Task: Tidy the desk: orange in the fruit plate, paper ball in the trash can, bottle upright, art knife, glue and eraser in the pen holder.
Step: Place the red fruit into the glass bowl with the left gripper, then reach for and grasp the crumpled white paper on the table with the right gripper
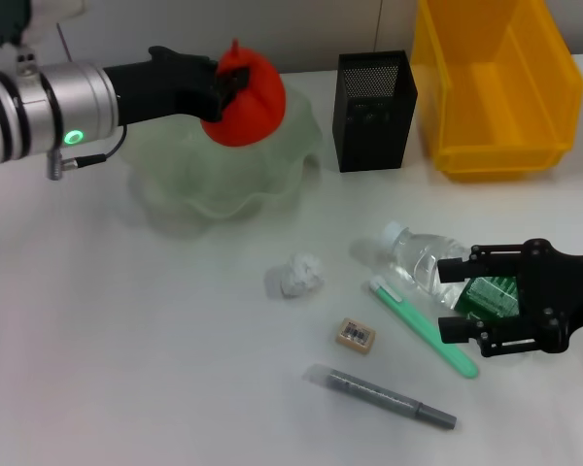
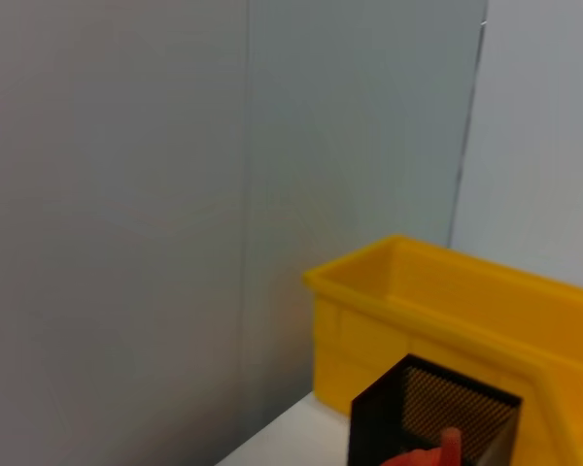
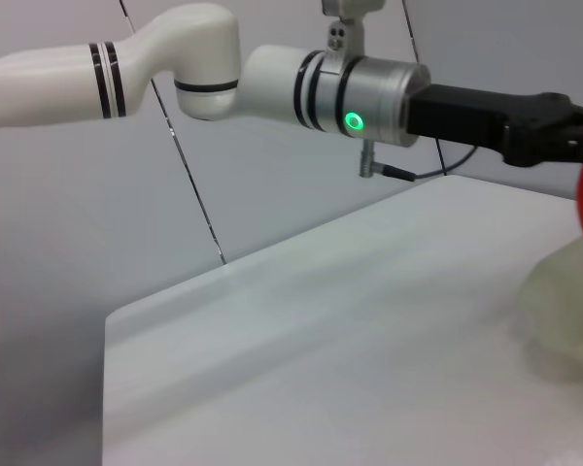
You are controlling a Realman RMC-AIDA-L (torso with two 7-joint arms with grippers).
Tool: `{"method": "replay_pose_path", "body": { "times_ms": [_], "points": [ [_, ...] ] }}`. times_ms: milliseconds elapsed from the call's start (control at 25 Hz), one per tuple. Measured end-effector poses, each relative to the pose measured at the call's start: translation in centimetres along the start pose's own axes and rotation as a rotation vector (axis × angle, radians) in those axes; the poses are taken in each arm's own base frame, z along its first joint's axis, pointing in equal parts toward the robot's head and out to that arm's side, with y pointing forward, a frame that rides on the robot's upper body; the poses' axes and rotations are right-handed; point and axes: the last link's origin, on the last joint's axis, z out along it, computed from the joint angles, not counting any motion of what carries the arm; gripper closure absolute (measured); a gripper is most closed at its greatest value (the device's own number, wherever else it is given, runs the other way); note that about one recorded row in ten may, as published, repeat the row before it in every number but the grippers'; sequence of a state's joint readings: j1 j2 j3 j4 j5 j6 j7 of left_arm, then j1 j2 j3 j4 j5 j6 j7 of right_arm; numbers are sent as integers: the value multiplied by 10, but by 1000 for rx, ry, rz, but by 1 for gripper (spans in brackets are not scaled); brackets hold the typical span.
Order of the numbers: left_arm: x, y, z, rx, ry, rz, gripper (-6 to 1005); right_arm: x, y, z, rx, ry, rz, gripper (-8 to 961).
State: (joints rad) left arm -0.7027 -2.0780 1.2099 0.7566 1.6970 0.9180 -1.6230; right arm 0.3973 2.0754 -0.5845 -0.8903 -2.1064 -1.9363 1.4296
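Light is bright, even and diffuse from overhead across all 3 views. The white surface is near washed out, with only faint, soft shadows beside the paper ball and under the pen. The bottle carries small glints. A green indicator glows softly. The right wrist view looks slightly soft.

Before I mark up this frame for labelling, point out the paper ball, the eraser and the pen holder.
paper ball (image 1: 295, 276), head view, middle of the crumpled wad.
eraser (image 1: 356, 335), head view, its top face.
pen holder (image 1: 374, 121), head view, front mesh wall.
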Motion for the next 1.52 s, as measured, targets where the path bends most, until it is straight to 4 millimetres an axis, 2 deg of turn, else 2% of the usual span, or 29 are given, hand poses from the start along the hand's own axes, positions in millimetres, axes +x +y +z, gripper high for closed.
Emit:
{"method": "replay_pose_path", "body": {
  "times_ms": [280,560,800,1240,1440,1520],
  "points": [
    [-3,-2,14,99,-8,32,917,0,1,1,-13,-3,2,196],
    [-2,-5,16,133,-3,58,908,4,3,-1,-11,-4,11,196],
    [-12,-6,16,153,-28,53,900,5,4,-1,-12,-6,16,196],
    [-14,-6,8,142,-19,43,509,6,4,0,-16,-4,19,196],
    [-8,14,-24,-26,53,50,274,5,3,-4,-2,-4,23,197],
    [-6,21,-40,-93,81,52,227,4,2,-6,-2,-1,28,197]
  ]
}}
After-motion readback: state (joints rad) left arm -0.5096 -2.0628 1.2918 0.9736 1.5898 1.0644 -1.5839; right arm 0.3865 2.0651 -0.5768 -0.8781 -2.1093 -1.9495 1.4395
